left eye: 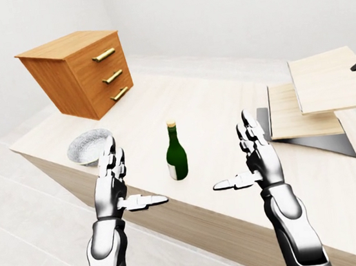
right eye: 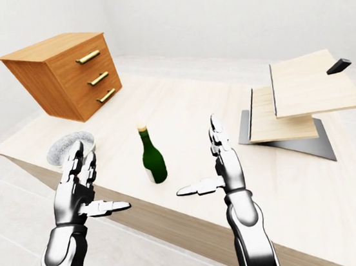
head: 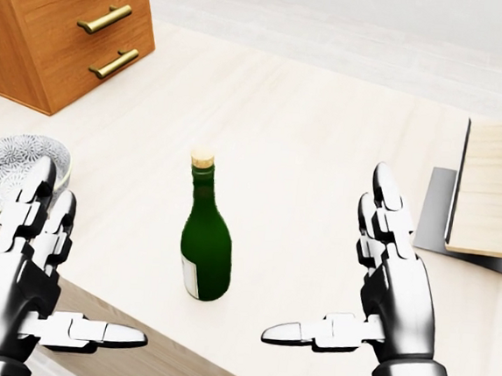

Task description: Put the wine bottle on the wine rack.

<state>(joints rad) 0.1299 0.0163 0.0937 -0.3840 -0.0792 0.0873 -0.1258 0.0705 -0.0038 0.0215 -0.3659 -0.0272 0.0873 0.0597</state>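
A dark green wine bottle (head: 205, 241) with a cork top and a pale label stands upright on the light wooden table (head: 328, 107), between my two hands. My left hand (head: 91, 253) is open at the lower left of the head view, palm toward the bottle, a hand's width from it. On the other side my right hand (head: 326, 252) is open too, thumb pointing at the bottle without touching it. The wine rack (left eye: 310, 100), pale wooden slabs on a grey metal frame, sits on the table at the right.
A patterned grey bowl (head: 7, 167) rests near the table's left edge, close to my left hand. A wooden drawer chest (left eye: 83, 73) with brass handles stands at the upper left. The table's near edge (left eye: 194, 212) runs diagonally under my hands.
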